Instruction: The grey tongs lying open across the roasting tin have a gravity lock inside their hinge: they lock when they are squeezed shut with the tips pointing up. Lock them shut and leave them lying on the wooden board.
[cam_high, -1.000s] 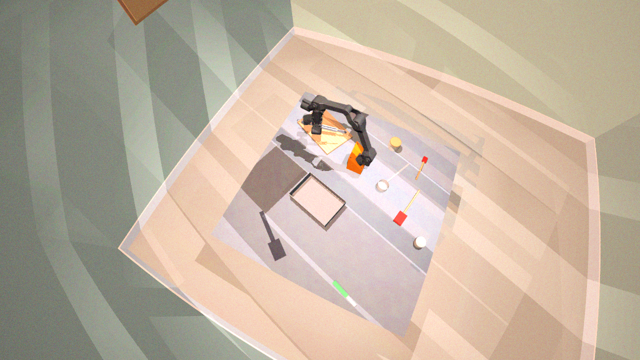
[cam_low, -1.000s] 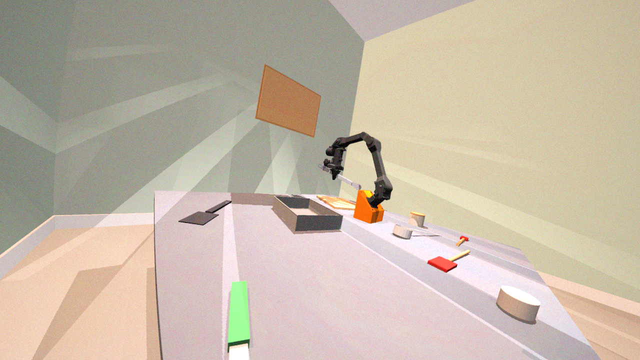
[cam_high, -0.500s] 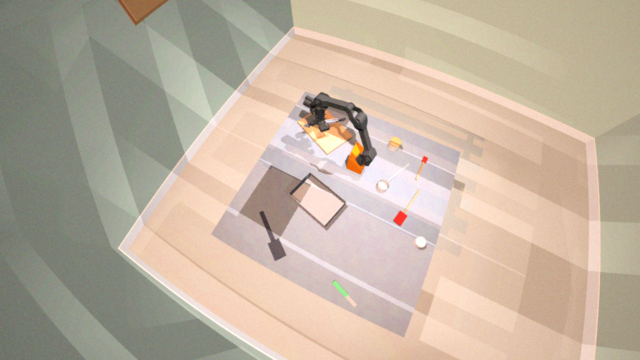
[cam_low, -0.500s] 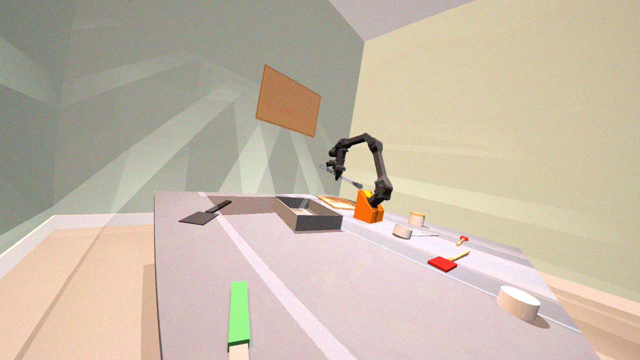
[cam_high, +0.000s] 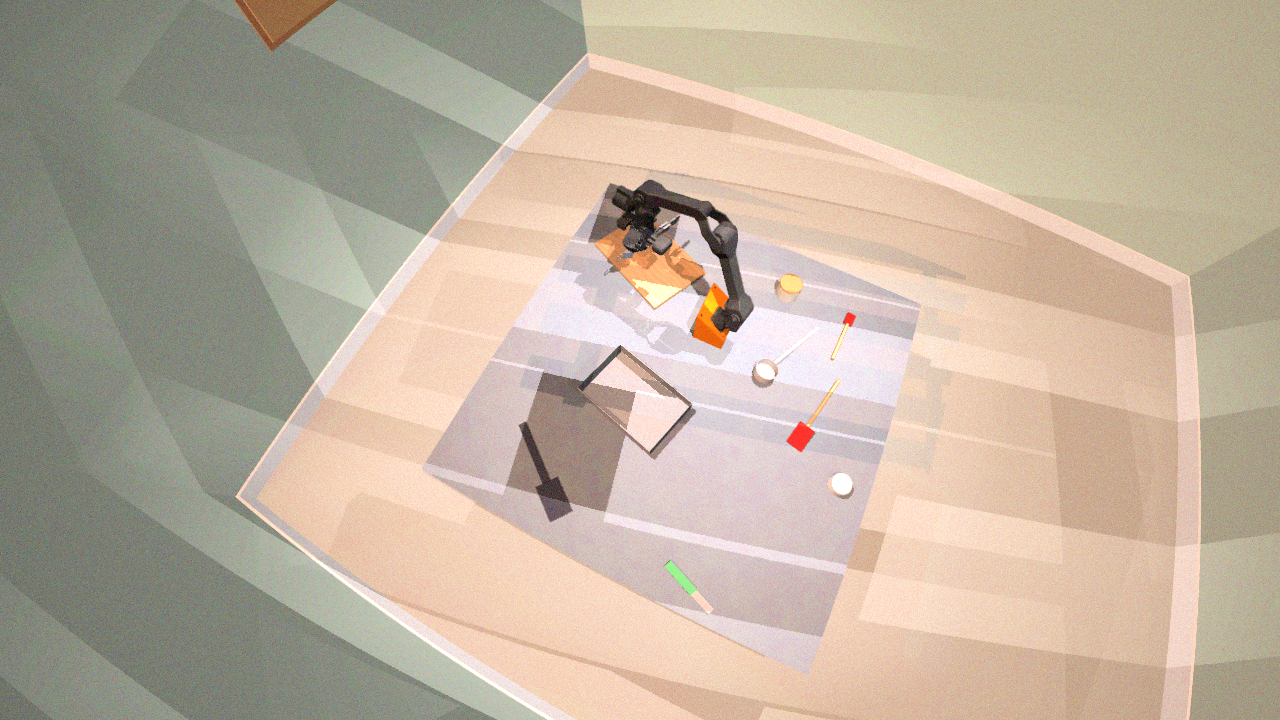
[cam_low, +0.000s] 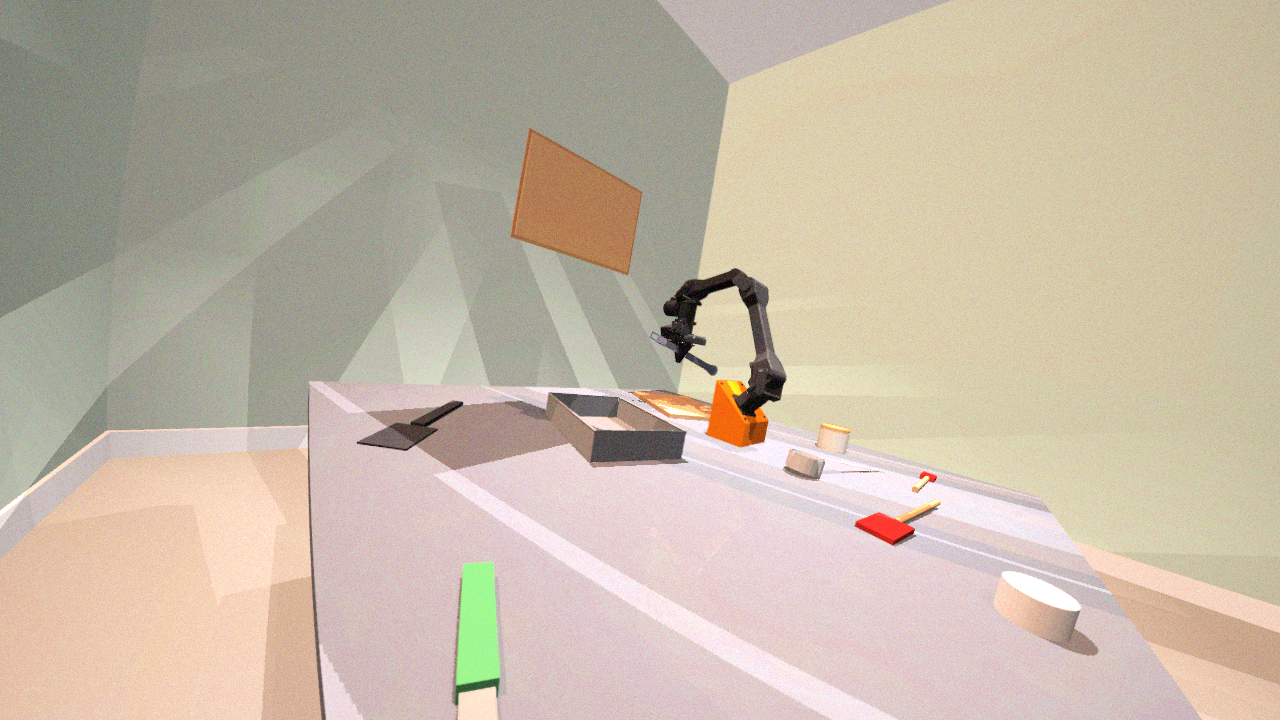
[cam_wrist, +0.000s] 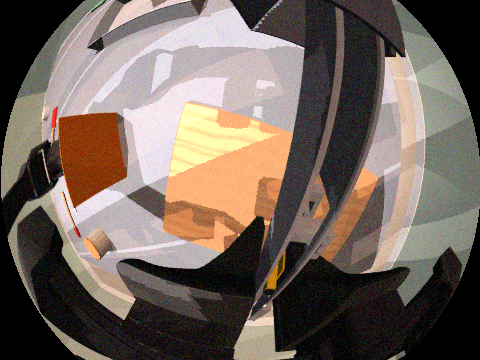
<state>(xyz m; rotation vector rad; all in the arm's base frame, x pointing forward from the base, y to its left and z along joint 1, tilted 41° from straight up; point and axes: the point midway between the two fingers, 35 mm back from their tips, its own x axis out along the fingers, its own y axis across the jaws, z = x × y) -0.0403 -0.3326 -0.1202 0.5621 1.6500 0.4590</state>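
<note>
My gripper (cam_high: 646, 240) (cam_low: 681, 351) (cam_wrist: 265, 223) is shut on the grey tongs (cam_low: 698, 360) (cam_wrist: 315, 100) and holds them in the air, above the wooden board (cam_high: 657, 291) (cam_low: 677, 408) (cam_wrist: 200, 140). The tongs are tilted in the exterior view, their left end higher than the right end. In the wrist view their two long arms run close together from the top edge down between the fingers. Whether the hinge is locked cannot be told. The roasting tin (cam_high: 644, 420) (cam_low: 640, 445) (cam_wrist: 145, 27) stands on the table, apart from the board, with no tongs on it.
The orange arm base (cam_high: 711, 331) (cam_low: 733, 425) stands beside the board. A yellow-lidded jar (cam_high: 789, 287) (cam_low: 833, 438), a pan (cam_high: 765, 372) (cam_low: 804, 463) and red-headed tools lie beyond it. A black spatula (cam_high: 553, 497) (cam_low: 398, 436) lies past the tin.
</note>
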